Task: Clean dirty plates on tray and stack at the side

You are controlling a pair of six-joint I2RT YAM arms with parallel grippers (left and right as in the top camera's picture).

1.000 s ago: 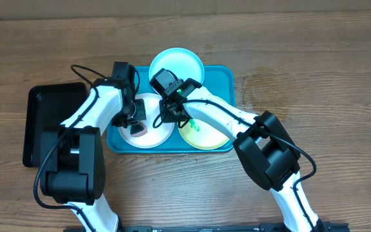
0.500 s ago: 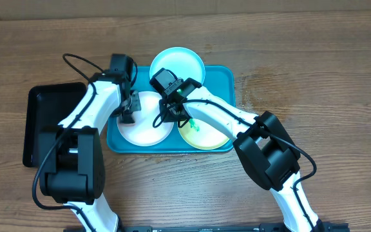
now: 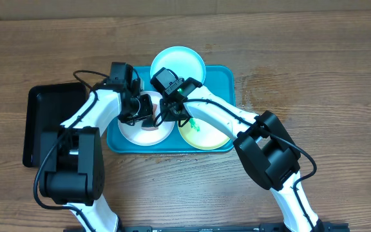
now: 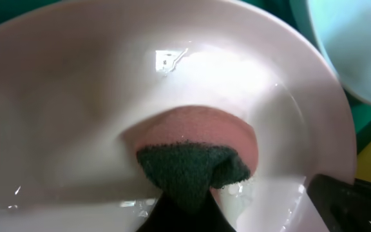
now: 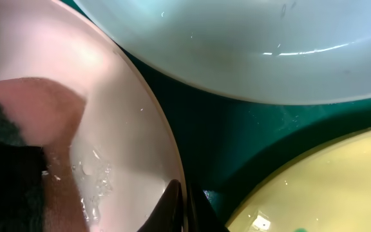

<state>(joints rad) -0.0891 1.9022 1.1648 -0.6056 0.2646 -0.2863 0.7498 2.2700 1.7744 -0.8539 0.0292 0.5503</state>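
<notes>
The white plate [image 3: 134, 132] lies at the left of the teal tray [image 3: 223, 77]. My left gripper [image 3: 142, 115] is shut on a pink sponge with a dark green scrub face [image 4: 195, 158] and presses it onto the wet white plate [image 4: 76, 96]. My right gripper [image 3: 166, 115] is shut on the white plate's right rim [image 5: 172, 167], with its fingers [image 5: 184, 203] pinching the edge. The pale cyan plate [image 3: 178, 63] overhangs the tray's far rim. The yellow-green plate [image 3: 206, 136] sits at the tray's near right and carries a green smear [image 3: 195, 125].
A black rectangular tray [image 3: 47, 122] lies on the wooden table left of the teal tray. Both arms cross over the teal tray's middle. The cyan plate [image 5: 250, 45] and yellow-green plate [image 5: 327, 187] lie close beside the white plate's right edge.
My left gripper has swept the sponge from the white plate's left side to its centre-right, beside the right gripper. The right gripper and the plates have stayed put.
</notes>
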